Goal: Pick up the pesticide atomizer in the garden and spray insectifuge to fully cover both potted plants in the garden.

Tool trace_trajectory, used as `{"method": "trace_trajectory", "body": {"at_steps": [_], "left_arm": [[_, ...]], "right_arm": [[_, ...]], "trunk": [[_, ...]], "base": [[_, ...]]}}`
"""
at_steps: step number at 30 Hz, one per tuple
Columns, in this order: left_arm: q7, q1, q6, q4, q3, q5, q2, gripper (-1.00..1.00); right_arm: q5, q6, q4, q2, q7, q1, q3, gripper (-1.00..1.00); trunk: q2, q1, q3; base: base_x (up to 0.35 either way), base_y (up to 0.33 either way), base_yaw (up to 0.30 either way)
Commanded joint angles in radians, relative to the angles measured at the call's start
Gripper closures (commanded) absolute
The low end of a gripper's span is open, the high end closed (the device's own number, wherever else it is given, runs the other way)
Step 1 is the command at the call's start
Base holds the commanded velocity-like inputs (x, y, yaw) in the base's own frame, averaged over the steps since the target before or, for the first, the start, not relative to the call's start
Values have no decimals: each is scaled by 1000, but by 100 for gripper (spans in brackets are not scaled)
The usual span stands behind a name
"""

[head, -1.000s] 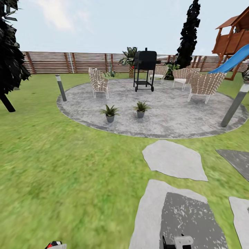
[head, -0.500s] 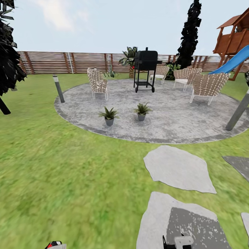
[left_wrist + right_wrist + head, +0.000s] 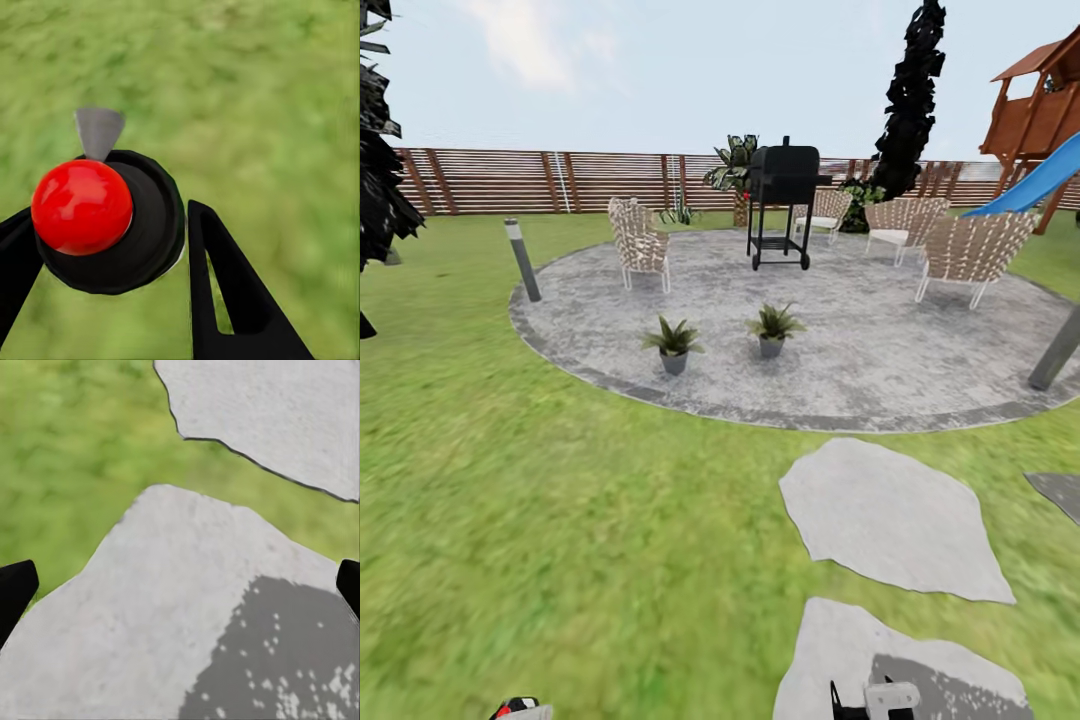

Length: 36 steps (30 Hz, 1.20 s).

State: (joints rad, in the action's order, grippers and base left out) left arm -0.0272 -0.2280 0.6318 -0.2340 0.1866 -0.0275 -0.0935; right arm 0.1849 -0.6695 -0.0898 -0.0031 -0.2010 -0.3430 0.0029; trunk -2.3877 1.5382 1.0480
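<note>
While the left gripper [image 3: 105, 247] pinches the pesticide atomizer [image 3: 109, 221] over grass, the right gripper [image 3: 180, 592] hangs spread above a stepping stone [image 3: 187, 622]. Both potted plants [image 3: 673, 342] [image 3: 773, 328] stand on the patio [image 3: 880, 350].

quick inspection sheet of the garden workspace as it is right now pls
surface: green lawn with grey stepping stones, leading to a round paved patio
job's things: two potted plants side by side on the patio's near part, upright; pesticide atomizer held over grass
clutter: black grill and wicker chairs on the patio, farther back
grippers: left end effector shut on the atomizer; right end effector open, nothing between its fingers, over a stepping stone
cables: nothing seen
surroundings: slatted wooden fence, dark trees, playset with blue slide
</note>
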Motion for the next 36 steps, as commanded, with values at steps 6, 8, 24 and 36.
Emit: {"method": "trace_trajectory", "body": {"at_steps": [6,8,24,36], "left_arm": [[-3,-1,3,1,0,-2,0,100],[-3,-1,3,1,1,-2,0,100],[-3,-1,3,1,1,-3,0,100],[-3,-1,3,1,1,-2,0,100]], "right_arm": [[11,-1,0,5,-6,-1,1,-100],[11,-1,0,6,-6,-1,2,-100],[10,-1,-1,9,-8,-1,2,-100],[10,-1,-1,9,-8,-1,2,-100]], "trunk": [[0,0,1],[0,0,1],[0,0,1],[0,0,1]], "base": [[339,0,0],[339,0,0],[339,0,71],[339,0,216]]}}
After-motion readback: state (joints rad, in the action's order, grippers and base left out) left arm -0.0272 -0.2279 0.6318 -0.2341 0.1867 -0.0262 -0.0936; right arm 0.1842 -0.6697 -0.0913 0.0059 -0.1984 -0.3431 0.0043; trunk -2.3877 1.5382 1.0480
